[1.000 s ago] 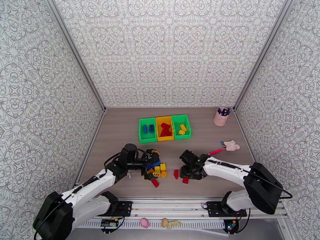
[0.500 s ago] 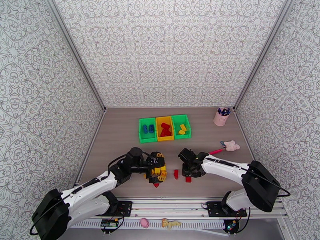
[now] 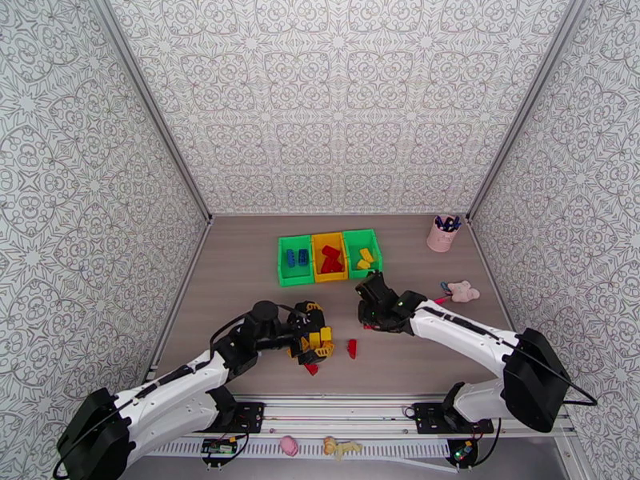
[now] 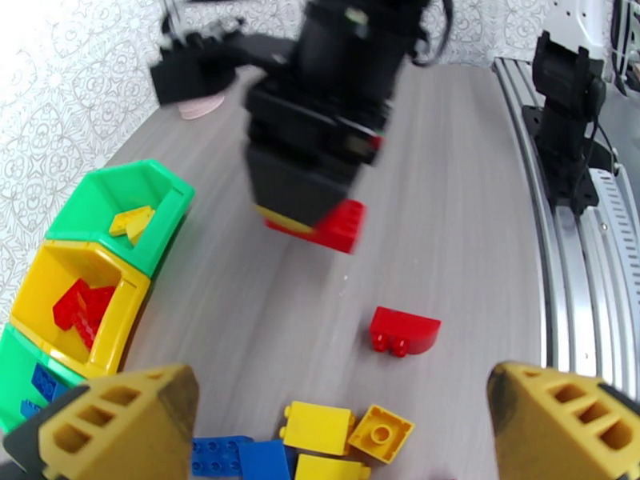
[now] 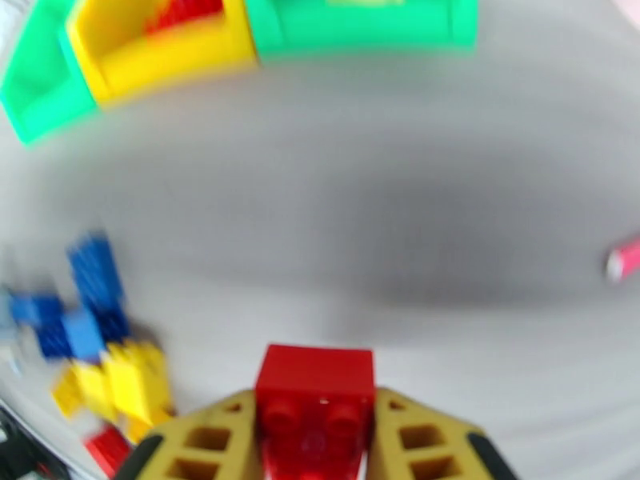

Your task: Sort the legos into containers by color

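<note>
Right gripper (image 5: 316, 442) pinches 1 red brick (image 5: 314, 378) short of the yellow bin (image 5: 160, 54); fast swinging could shake it loose beside that bin.

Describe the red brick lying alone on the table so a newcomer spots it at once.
From the row of three bins, come toward the arms to the heap of loose bricks. Just right of the heap lies the lone red brick, apart from everything. It has one rounded side, and unlike the other red brick, clamped in the right gripper, it rests on the table.
</note>
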Tool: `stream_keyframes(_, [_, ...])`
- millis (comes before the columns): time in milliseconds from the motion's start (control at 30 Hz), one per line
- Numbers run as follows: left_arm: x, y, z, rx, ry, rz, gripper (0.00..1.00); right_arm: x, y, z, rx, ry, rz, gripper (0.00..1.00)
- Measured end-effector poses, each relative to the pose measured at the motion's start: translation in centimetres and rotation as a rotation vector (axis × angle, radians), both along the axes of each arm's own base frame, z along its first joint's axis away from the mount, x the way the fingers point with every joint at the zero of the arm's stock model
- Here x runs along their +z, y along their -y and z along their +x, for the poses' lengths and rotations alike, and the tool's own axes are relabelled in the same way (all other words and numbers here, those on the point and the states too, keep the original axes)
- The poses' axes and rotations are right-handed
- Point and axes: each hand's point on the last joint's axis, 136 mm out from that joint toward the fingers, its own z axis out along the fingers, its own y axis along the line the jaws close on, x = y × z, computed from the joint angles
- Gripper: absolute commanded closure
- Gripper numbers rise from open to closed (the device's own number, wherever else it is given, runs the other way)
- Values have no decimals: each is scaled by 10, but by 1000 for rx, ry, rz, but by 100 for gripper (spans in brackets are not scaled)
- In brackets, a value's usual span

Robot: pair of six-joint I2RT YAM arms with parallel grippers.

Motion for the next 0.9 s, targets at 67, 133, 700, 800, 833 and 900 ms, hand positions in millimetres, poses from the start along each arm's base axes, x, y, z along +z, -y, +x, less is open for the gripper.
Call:
stream_keyframes(67, [1, -3, 0, 23, 2, -7, 0, 17, -9, 27, 0, 74, 25, 70])
stream_keyframes(133, [2, -6, 0, 41, 3, -15, 0, 28, -17, 49, 3, 127, 46, 70])
stream_keyframes(700, [0, -25, 17, 250, -13, -65, 0, 18, -114, 174, 181, 304, 74, 70])
stream_keyframes(800, [3, -27, 21, 278, -7, -77, 0, 8, -120, 185, 197, 306, 66, 68])
stream_keyframes(833, [3, -28, 22, 290, -9, -80, 0, 6, -121, 188, 199, 303, 64, 65])
stream_keyframes(900, [4, -31, 26, 319, -10, -82, 0, 3, -120, 192, 209, 302, 57, 56])
